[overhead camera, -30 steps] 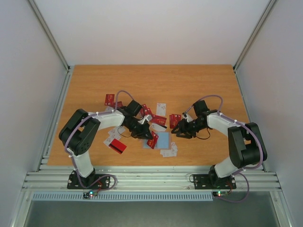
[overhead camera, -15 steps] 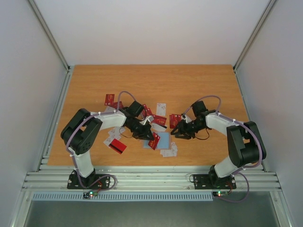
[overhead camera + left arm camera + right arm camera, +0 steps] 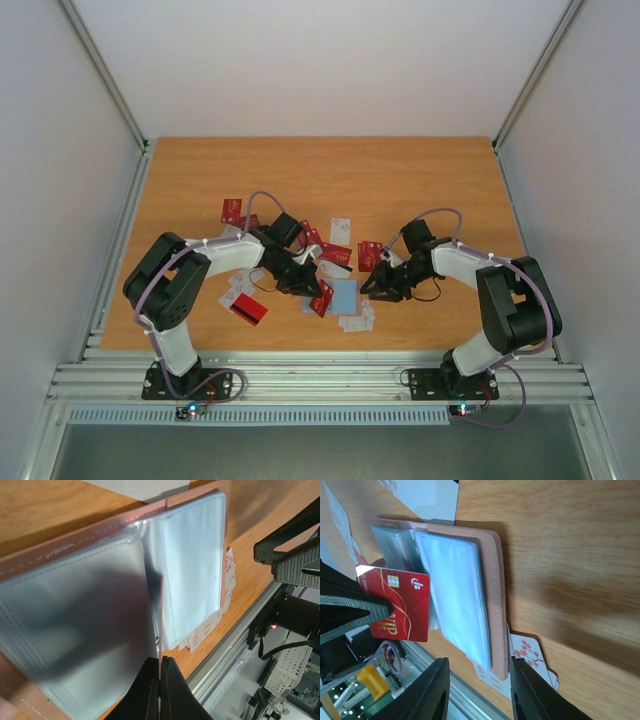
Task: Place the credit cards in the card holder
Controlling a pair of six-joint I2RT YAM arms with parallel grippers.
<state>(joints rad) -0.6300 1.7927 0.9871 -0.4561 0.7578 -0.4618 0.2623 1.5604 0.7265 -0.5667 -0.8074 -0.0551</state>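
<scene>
Tan card holder (image 3: pixel 494 580) open, red card (image 3: pixel 400 605) in left jaws at its pockets

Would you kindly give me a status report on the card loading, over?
Left gripper shut on red card, edge-on above open card holder. Right gripper open, just off holder's edge. White card partly under holder.
</scene>
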